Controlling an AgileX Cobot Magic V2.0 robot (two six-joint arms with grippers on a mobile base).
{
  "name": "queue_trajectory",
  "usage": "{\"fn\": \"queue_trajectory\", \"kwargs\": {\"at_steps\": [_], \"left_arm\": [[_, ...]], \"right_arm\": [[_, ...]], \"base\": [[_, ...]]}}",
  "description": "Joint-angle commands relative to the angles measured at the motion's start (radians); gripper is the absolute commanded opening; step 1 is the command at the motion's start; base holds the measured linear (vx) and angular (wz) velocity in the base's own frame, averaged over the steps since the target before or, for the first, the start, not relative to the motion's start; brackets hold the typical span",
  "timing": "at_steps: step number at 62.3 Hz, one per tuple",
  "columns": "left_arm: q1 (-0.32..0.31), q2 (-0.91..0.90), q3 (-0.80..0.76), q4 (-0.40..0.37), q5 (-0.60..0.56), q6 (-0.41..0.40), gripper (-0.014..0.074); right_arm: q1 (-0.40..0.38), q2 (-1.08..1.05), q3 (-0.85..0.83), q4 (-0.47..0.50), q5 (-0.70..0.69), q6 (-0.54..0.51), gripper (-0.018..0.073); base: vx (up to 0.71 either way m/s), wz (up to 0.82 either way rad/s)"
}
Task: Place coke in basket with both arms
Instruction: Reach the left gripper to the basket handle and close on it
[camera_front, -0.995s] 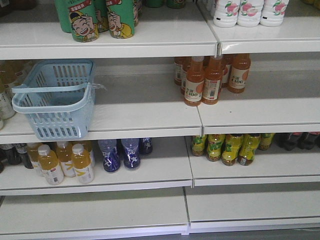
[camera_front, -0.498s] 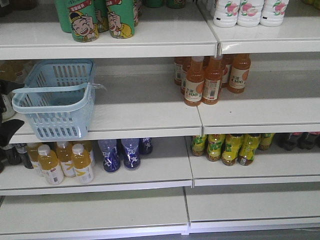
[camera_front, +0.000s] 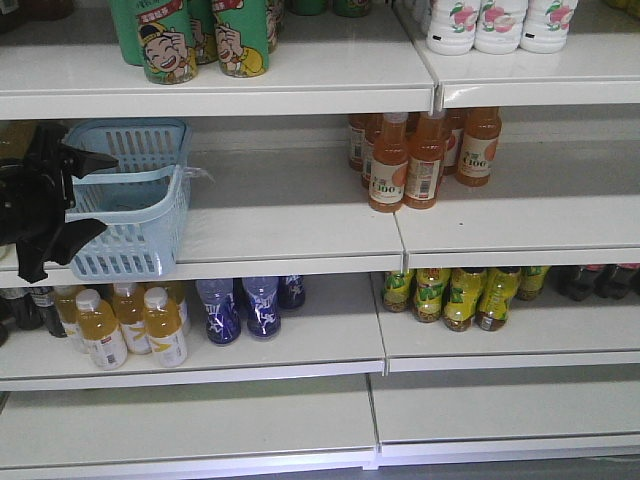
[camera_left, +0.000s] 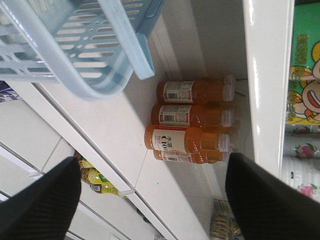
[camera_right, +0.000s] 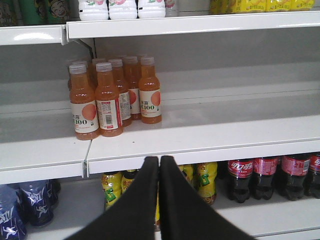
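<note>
Left gripper (camera_front: 108, 192) spread at basket (camera_front: 150, 240), right gripper (camera_right: 159, 161) closed (coke (camera_right: 240, 170) beneath)

I have bare middle shelf (camera_front: 280, 212) between the basket (camera_front: 140, 240) at left and the juice bottles (camera_front: 420, 160) at right. Lower down, the coke bottles (camera_right: 263, 172) stand packed together under that shelf's lip, yellow-green bottles (camera_right: 205, 180) just left of them.
</note>
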Motion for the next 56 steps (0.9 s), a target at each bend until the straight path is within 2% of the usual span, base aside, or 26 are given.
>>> {"fn": "queue_trajectory", "kwargs": {"at_steps": [1,12,28,43,56], "left_arm": [[-0.003,-0.018,-0.048,-0.080,-0.009,0.007,0.0559],[0.012,-0.004,-0.049,-0.080,-0.079,-0.001,0.0559],[0.054,0.067,-0.129,-0.080,-0.012,0.008,0.0554],[0.055,0.117,-0.173,-0.080,-0.024,-0.047,0.0554],[0.055,0.166,-0.224,-0.080,-0.010,-0.043,0.0545]], "right_arm": [[-0.007,-0.015,0.019,-0.003,-0.073,-0.007,-0.0010],[-0.007,-0.015,0.019,-0.003,-0.073,-0.007,-0.0010],[-0.007,-0.015,0.019,-0.003,-0.073,-0.007,-0.0010],[-0.007,-0.015,0.019,-0.003,-0.073,-0.007,-0.0010],[-0.007,-0.015,0.019,-0.003,-0.073,-0.007,-0.0010]], "base": [[0.00,0.00],[0.00,0.00],[0.00,0.00],[0.00,0.00],[0.00,0.00]]}}
